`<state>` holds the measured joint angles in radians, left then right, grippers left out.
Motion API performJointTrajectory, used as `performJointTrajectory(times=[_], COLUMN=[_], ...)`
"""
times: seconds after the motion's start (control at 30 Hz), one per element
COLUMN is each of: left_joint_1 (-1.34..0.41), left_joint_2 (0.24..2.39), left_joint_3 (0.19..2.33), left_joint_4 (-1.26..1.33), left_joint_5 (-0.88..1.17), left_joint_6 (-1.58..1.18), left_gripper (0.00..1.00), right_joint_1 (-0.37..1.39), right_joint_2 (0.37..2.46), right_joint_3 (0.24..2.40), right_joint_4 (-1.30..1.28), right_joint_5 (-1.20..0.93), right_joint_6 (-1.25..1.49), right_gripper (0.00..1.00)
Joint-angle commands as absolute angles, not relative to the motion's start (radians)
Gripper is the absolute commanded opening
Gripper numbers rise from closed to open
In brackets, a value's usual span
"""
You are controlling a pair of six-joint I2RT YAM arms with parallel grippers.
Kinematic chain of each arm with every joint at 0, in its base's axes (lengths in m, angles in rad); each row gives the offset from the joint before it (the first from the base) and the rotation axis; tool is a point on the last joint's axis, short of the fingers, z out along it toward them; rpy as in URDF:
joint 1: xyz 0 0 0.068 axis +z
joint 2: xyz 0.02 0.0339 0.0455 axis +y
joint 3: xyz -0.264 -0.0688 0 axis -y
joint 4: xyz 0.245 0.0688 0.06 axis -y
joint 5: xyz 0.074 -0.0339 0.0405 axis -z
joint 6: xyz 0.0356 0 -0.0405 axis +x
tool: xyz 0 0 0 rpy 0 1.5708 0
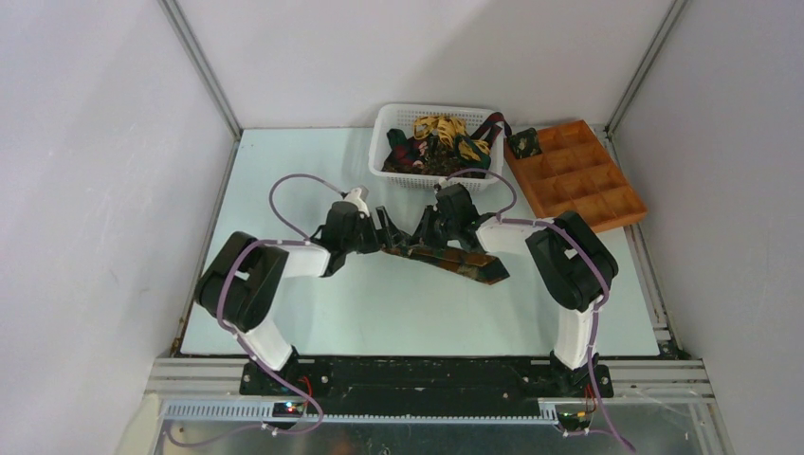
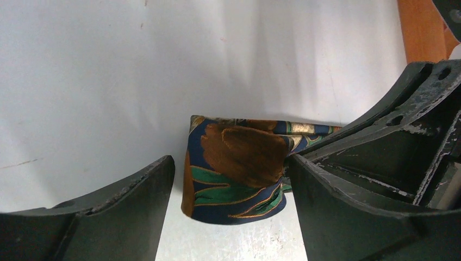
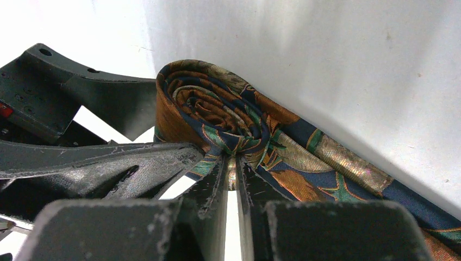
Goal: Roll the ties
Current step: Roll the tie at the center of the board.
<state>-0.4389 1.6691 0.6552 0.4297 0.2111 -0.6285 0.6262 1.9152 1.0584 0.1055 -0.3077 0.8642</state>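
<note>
Top: I see the tie [image 1: 465, 261] mid-bench [image 1: 379, 313], one end coiled up. Left wrist: left tool [image 2: 231, 163] released, straddling the coil [image 2: 239, 157]. Right wrist: right tool [image 3: 232, 163] clenched, pinching the coil's edge.

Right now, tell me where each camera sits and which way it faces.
Top external: above and behind the arms, facing down on the table; both arms and bases show, the left gripper and right gripper meeting at the patterned tie.
Left wrist: on the left wrist, facing along its open fingers at the tie's rolled end.
Right wrist: on the right wrist, facing along its fingers, pinched on the coil's edge; the left gripper shows at left.
Shared: both wrist views show the same coil from different sides.
</note>
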Motion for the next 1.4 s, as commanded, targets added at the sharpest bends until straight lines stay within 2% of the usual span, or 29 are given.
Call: performJointTrajectory(times=[0.0,0.53,0.7,0.83,1.0,1.07,1.37], left_joint_1=[-0.446,-0.46,-0.469,-0.488,-0.523,-0.542,-0.625], left_joint_2=[1.703,1.689,1.657,1.617,1.569,1.558,1.582], left_joint_3=[0.688,0.649,0.658,0.693,0.755,0.783,0.922], left_joint_4=[0.483,0.551,0.486,0.362,0.192,0.132,-0.119], left_joint_5=[0.26,0.34,0.289,0.206,0.072,0.017,-0.264], left_joint_6=[-0.62,-0.625,-0.594,-0.543,-0.476,-0.451,-0.365], left_gripper=[0.84,0.54,0.49,0.48,0.47,0.47,0.45], right_joint_1=[0.628,0.623,0.621,0.616,0.609,0.603,0.543], right_joint_2=[1.945,1.948,1.9,1.804,1.645,1.582,1.38], right_joint_3=[1.057,1.057,1.056,1.056,1.048,1.016,0.853], right_joint_4=[0.07,0.068,0.073,0.055,-0.068,-0.084,-0.1], right_joint_5=[-0.269,-0.25,-0.255,-0.238,-0.132,-0.083,-0.028], right_joint_6=[0.841,0.841,0.812,0.764,0.718,0.716,0.726], right_gripper=[0.12,0.11,0.13,0.21,0.4,0.44,0.47])
